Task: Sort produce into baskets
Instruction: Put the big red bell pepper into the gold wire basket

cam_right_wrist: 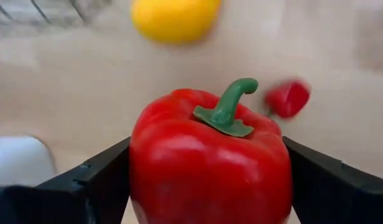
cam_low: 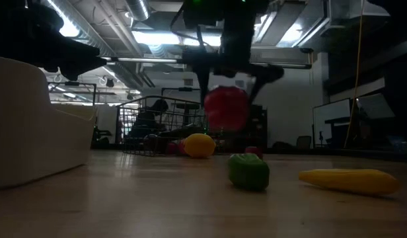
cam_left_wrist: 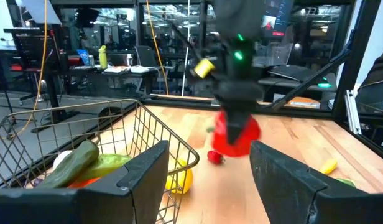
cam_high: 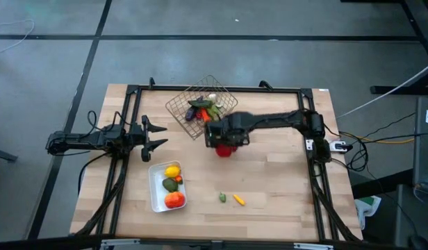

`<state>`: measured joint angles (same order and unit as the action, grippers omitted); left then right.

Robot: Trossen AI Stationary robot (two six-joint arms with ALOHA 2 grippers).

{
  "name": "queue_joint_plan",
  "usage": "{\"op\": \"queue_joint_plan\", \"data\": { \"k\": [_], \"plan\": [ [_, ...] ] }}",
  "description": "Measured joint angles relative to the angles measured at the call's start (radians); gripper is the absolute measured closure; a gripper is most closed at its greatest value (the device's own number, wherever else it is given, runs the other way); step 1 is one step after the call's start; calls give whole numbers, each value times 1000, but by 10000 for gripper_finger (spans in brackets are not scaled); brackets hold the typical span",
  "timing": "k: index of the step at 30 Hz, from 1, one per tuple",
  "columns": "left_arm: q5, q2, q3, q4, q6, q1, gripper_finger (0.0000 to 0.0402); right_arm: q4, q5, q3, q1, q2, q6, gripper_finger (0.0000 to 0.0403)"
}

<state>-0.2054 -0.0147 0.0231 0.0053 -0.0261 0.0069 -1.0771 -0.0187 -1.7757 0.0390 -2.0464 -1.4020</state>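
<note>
I have the right gripper closed on the red pepper, one finger on each side of it, stem up. The jaws stand wide because the pepper fills them. In the low view the pepper hangs clear above the counter, just beside the wire basket.

The basket sits at the far middle of the counter and holds a cucumber and other produce I cannot separate from above. A lemon lies on the counter outside the basket, touching or nearly touching its wall. A small red item, possibly a radish or small tomato, lies near the lemon.

The white tray sits at the near left and holds a lemon, an avocado and an orange tomato. A small green piece and a yellow piece lie on the counter right of the tray, near each other.

The left gripper waits at the left side of the counter, jaws partly open, holding nothing.
</note>
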Motion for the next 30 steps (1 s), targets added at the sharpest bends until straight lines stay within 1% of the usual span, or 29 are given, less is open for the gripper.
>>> {"op": "queue_joint_plan", "data": {
  "k": [6, 13, 16, 21, 26, 30],
  "plan": [
    [0, 0, 0, 0, 0, 0, 180, -35, 58, -139, 103, 0, 100, 57],
    [0, 0, 0, 0, 0, 0, 180, 4, 115, -259, 218, 1, 156, 57],
    [0, 0, 0, 0, 0, 0, 180, 66, 141, -263, 261, 2, 181, 56],
    [0, 0, 0, 0, 0, 0, 180, 135, 142, -259, 311, -12, 260, 56],
    [0, 0, 0, 0, 0, 0, 181, 159, 141, -257, 329, -69, 308, 56],
    [0, 0, -1, 0, 0, 0, 181, 181, 140, -256, 329, -128, 315, 56]
  ]
}}
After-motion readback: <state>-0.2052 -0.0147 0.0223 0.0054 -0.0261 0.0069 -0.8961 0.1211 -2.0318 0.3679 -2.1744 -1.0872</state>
